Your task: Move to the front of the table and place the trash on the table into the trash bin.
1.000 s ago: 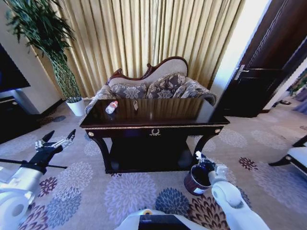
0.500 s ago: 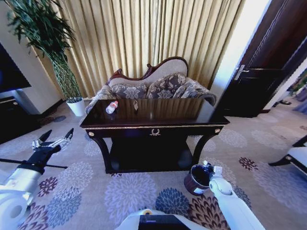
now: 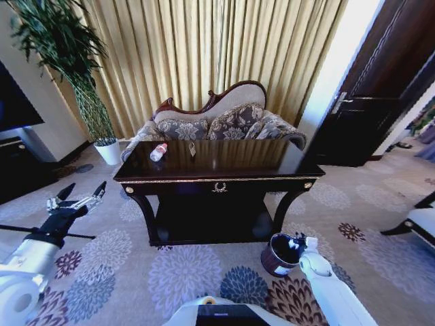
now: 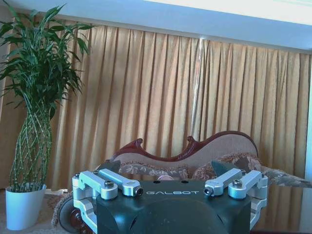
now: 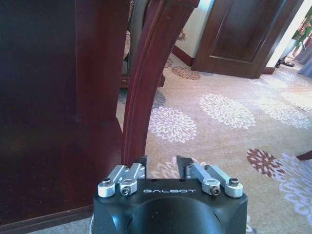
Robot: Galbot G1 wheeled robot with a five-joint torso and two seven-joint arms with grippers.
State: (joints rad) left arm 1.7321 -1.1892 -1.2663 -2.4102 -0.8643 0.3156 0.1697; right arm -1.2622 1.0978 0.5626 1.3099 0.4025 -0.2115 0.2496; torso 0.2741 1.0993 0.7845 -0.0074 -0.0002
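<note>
The left gripper (image 3: 78,197) hangs spread and empty, higher than the tabletop, to the table's left. The right gripper (image 3: 297,243), fingers slightly parted, hovers at the trash bin (image 3: 279,255). The bottle (image 3: 158,152) lies near the tabletop's far-left edge, a small wrapper (image 3: 192,149) beside it; reaching it calls for moving the left arm across to it.

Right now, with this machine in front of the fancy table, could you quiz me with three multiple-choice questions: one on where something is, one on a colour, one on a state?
1. Where is the trash bin?
A. on the carpet by the table, at its right leg
B. on the sofa
C. on the tabletop

2. The bottle cap is:
A. green
B. red
C. blue

3. The left pincer is:
A. gripping the bottle
B. open, holding nothing
C. inside the bin

A: the bin stands on the floor there.
B: the cap shows red.
B: its fingers are spread in the air.
</note>
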